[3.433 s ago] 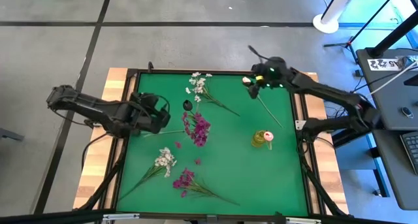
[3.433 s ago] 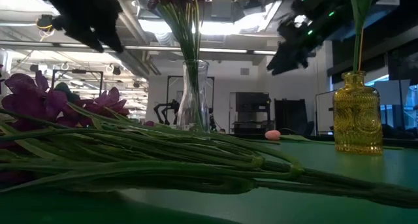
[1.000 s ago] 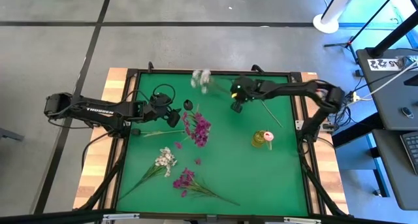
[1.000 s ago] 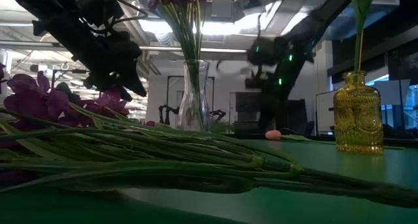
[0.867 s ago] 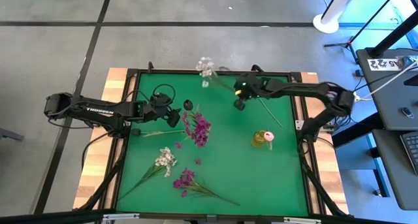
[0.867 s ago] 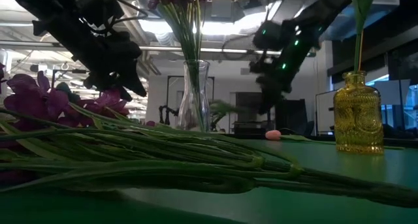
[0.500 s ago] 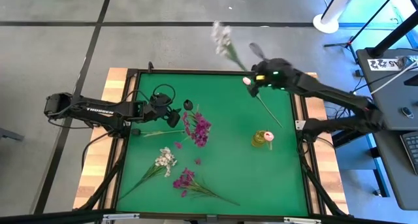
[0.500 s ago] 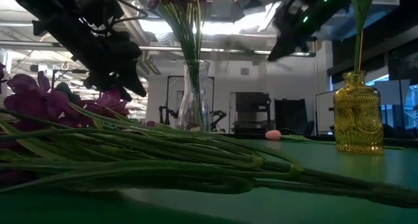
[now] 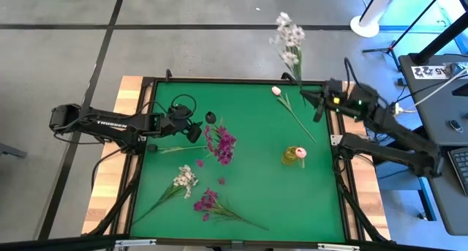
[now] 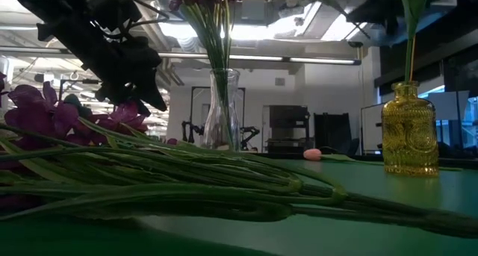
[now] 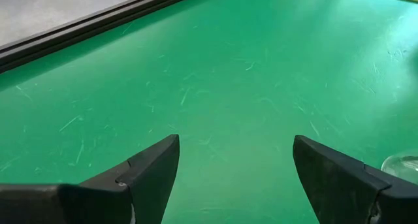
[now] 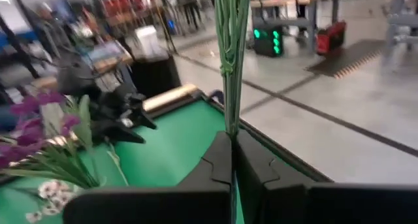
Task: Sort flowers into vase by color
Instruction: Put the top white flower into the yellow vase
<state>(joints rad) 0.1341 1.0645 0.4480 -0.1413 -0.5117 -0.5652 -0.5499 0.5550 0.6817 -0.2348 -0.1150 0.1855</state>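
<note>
Right claw pinching green stem of white spray.

2 vases on mat; loose sprays in front of the clear one.

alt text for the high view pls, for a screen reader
Overhead view of a green table: the right gripper, shut on the stem of a white flower spray, holds it up past the far right corner. The left gripper hangs open by purple flowers; a yellow vase holds a pink bud.
</note>
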